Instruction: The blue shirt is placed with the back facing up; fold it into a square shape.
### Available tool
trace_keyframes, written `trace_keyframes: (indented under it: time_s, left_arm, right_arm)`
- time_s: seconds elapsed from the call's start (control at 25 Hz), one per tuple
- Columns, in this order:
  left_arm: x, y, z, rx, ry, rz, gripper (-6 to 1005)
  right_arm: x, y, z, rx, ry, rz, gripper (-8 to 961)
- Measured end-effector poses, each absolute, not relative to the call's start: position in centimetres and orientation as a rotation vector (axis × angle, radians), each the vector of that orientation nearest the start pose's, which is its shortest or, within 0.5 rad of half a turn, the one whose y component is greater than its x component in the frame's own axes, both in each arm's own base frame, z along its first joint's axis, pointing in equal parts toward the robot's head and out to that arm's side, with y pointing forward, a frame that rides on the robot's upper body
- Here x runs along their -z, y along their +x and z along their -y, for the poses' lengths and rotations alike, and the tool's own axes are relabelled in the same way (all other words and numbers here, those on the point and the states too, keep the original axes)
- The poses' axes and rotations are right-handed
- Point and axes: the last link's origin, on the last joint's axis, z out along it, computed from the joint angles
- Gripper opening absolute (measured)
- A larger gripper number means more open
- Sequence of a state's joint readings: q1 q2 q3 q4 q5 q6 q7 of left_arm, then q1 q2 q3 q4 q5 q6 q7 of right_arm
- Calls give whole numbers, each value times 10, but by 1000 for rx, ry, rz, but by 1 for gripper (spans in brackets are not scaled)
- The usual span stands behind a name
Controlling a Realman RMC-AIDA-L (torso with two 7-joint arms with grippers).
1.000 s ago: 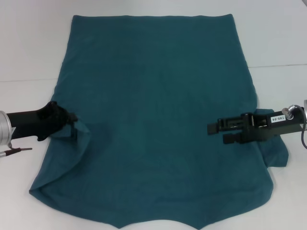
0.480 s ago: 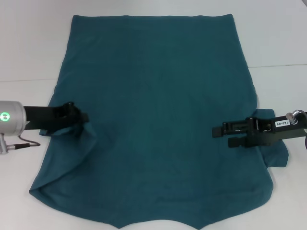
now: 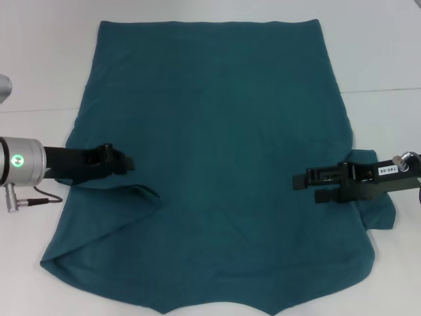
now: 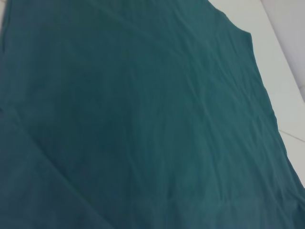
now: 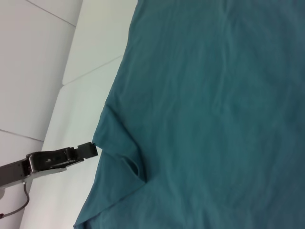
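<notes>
The blue shirt (image 3: 217, 118) lies spread on the white table, its plain side up. My left gripper (image 3: 128, 162) is over the shirt's left side, shut and empty above the left sleeve. That sleeve is drawn inward, and a folded flap (image 3: 141, 194) lies on the body. In the right wrist view the left gripper (image 5: 93, 149) meets the corner of that flap. My right gripper (image 3: 304, 187) hovers open over the shirt's right side, with the right sleeve (image 3: 380, 209) under its arm. The left wrist view is filled with shirt fabric (image 4: 143, 109).
The white table (image 3: 39, 59) shows to the left, right and beyond the shirt. A seam line (image 3: 388, 90) crosses the tabletop. The shirt's near edge (image 3: 217, 304) reaches the bottom of the head view.
My left gripper has moved right, pulling the left sleeve inward over the shirt body, and the fold has flattened. The right gripper drew back slightly to the right, then held still.
</notes>
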State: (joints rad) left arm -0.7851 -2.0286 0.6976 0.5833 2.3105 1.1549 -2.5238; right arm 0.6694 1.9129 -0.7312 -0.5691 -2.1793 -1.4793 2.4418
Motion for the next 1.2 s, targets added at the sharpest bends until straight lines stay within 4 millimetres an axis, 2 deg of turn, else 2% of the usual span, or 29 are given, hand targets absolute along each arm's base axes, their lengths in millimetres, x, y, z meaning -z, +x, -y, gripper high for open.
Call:
trace_keyframes:
  time_s: [0.08, 0.24, 0.28, 0.36, 0.6, 0.76, 0.96, 1.2]
  left_arm:
    - [-2, -247, -419, 457, -2089, 1795, 218]
    - [-10, -254, -420, 520, -2001, 1844, 349]
    - [-20, -266, -420, 565, -1889, 1901, 381]
    - [-29, -279, -418, 589, -1798, 1933, 436]
    - [-43, -311, -409, 620, -1603, 1981, 565]
    - [-42, -319, -407, 633, -1550, 1988, 651]
    - [-40, -320, -409, 629, -1540, 1982, 874]
    - [-34, -320, -412, 615, -1535, 1982, 877]
  right_arm:
    - [-39, 275, -372, -457, -2270, -1916, 888]
    - [-38, 275, -372, -456, -2270, -1916, 888]
    - [-39, 275, -372, -456, -2270, -1917, 887]
    - [-39, 275, -372, -456, -2268, -1916, 887]
    - [-39, 275, -373, -458, -2266, -1915, 886]
    - [-38, 275, -373, -458, -2267, -1916, 885]
    - [-38, 275, -373, -459, -2266, -1916, 885]
    - [-38, 277, -371, -458, -2261, -1920, 884]
